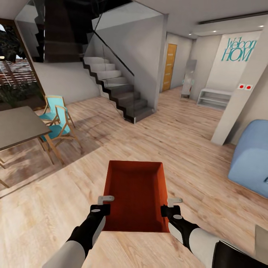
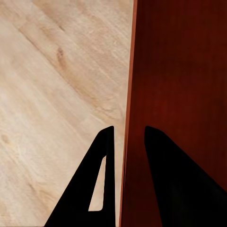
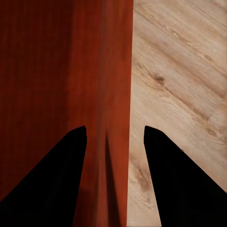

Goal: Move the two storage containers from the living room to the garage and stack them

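Note:
One orange-red open-top storage container (image 1: 136, 193) hangs level above the light wood planks of the living room, straight ahead of me and empty. My left gripper (image 1: 106, 203) is shut on its left wall near the close corner. In the left wrist view the gripper (image 2: 128, 130) has one dark finger on each side of the container's (image 2: 179, 71) thin rim. My right gripper (image 1: 171, 206) is shut on the right wall in the same way. In the right wrist view the gripper (image 3: 115, 127) straddles the container's (image 3: 47, 61) wall. The garage is out of view.
A grey table (image 1: 18, 124) with turquoise chairs (image 1: 57, 123) stands at the left. A dark staircase (image 1: 119, 89) rises ahead. A blue sofa (image 1: 253, 156) and a white pillar (image 1: 238, 104) are at the right. Between them a hallway leads to an orange door (image 1: 169, 67).

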### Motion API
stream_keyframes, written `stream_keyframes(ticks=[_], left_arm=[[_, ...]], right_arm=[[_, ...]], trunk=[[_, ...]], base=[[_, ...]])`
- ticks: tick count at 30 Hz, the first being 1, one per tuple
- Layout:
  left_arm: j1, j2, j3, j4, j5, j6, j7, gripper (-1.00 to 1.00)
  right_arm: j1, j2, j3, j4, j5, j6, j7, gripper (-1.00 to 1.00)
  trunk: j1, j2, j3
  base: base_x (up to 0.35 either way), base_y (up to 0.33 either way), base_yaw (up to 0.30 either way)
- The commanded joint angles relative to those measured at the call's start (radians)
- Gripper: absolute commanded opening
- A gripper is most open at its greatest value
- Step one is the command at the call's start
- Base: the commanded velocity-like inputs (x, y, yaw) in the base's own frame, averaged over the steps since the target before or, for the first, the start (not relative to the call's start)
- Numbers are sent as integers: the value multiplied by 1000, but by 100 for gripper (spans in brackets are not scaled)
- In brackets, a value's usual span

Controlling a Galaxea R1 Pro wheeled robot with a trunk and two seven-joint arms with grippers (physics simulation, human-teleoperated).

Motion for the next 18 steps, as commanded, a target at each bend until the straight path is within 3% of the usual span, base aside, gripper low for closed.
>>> stream_keyframes(ticks=[1,14,18], left_arm=[[0,1,2,-2,-22,10,7,-100],[0,1,2,-2,-22,10,7,-100],[0,1,2,-2,-22,10,7,-100]], right_arm=[[-1,-1,-6,1,-10,-5,-4,-100],[-1,-1,-6,1,-10,-5,-4,-100],[-1,-2,-6,1,-10,-5,-4,-100]], trunk=[[1,-2,-2],[1,-2,-2],[1,-2,-2]], base=[[322,0,0],[322,0,0],[322,0,-116]])
